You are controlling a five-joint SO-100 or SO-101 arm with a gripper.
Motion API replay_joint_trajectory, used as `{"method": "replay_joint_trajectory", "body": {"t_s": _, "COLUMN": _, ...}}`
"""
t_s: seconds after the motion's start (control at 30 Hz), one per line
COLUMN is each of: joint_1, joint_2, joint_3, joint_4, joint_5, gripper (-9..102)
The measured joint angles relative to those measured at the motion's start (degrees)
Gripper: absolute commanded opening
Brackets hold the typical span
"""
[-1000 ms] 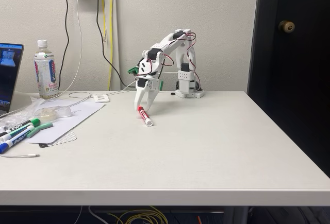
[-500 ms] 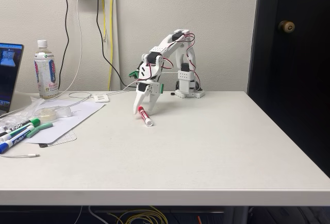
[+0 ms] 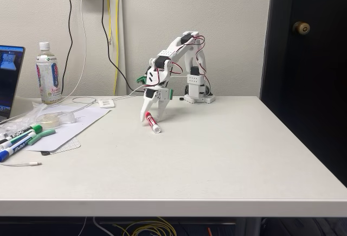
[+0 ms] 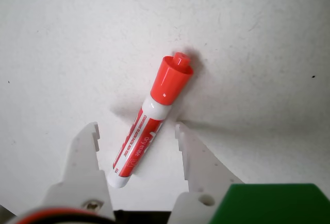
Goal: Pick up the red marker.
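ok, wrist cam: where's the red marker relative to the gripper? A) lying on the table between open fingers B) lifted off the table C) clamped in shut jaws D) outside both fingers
A: the red marker lies flat on the table, its white end between the spread fingers of the gripper.

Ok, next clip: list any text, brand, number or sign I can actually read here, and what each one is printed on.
Nothing reads with certainty.
red marker: small white print along its red label strip, too blurred to quote.
bottle: label print too small to read.
green-capped and blue-capped markers: black lettering on the barrels, too small to read.
laptop screen: content illegible.
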Motion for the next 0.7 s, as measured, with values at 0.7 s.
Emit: {"method": "replay_joint_trajectory", "body": {"t_s": 0.7, "joint_1": 2.0, "joint_2": 1.5, "joint_3": -3.9, "joint_4": 5.2, "joint_5": 8.0, "gripper": 36}}
